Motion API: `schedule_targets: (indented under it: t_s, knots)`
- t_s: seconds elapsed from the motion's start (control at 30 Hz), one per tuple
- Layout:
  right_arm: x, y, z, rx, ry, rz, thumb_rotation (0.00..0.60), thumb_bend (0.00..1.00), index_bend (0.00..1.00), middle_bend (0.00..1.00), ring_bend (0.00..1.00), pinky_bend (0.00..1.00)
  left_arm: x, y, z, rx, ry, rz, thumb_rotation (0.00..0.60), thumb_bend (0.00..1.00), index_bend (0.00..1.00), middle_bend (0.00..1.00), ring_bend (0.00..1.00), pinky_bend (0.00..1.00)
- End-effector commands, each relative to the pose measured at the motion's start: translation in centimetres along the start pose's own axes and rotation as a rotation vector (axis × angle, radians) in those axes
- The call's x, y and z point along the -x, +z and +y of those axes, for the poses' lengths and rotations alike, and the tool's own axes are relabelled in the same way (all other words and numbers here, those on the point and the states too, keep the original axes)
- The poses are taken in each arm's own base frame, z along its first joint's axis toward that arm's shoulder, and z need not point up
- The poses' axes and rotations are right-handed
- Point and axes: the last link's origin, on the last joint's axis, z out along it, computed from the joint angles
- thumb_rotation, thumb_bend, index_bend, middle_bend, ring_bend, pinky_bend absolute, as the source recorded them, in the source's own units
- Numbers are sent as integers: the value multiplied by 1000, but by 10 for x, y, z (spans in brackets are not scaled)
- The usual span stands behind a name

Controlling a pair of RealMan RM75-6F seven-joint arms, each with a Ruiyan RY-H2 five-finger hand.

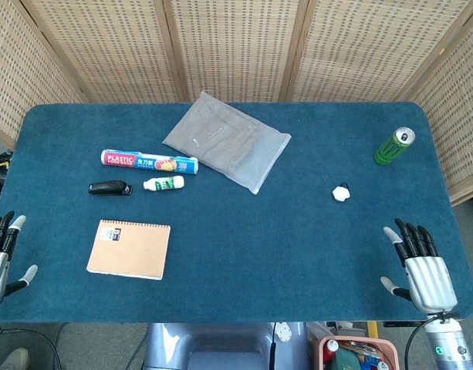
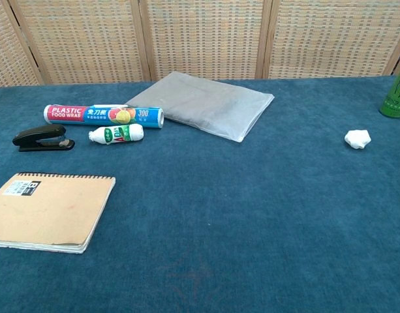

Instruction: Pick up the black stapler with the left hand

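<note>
The black plastic stapler lies flat on the blue carpet-like tabletop in its left half, well apart from the left robot hand, which hangs at the tabletop's near left edge with its dark-tipped fingers spread and nothing in them. To the right of that hand, nearer the stapler, lies a tan spiral-bound notebook, just on the near side of the stapler. The stapler's long axis runs left to right across the tabletop; in the chest view its rounded, thicker end is at the left and its flatter end reaches right toward a small white bottle with a green label, which lies on its side just beside it. Just beyond both lies a long roll box of plastic food wrap, red at one end and blue at the other, roughly parallel to the stapler. Further back, a flat grey padded pouch sits at an angle near the tabletop's middle, its near left corner close to the wrap box. On the right half, a small crumpled white lump lies alone, and a green drink can stands near the far right corner. The right robot hand hovers at the near right edge, silver-backed with its fingers extended and apart, holding nothing. A woven wicker screen stands behind the tabletop.
</note>
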Motion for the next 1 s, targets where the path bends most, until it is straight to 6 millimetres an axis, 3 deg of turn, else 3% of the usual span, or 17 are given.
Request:
schedule_targets:
  t_s: [0.03, 0.37, 0.67, 1.0]
  knots:
    - [0, 0, 0, -1, -1, 0, 600, 96, 0, 0, 0, 7, 0, 0, 0, -1, -1, 1, 600, 255, 17, 0, 0, 0]
    - [0, 1, 3, 15, 12, -2, 600, 97, 0, 0, 0, 7, -2, 12, 3, 10, -9, 1, 600, 256, 35, 0, 0, 0]
    - [2, 6, 8, 35, 23, -19, 600, 97, 0, 0, 0, 7, -18, 75, 13, 43, 25, 20, 600, 254, 128, 1, 0, 74]
    - [7, 13, 19, 76, 32, -42, 600, 97, 0, 0, 0, 7, 0, 162, 24, 35, 97, -122, 600, 252, 165, 62, 0, 138]
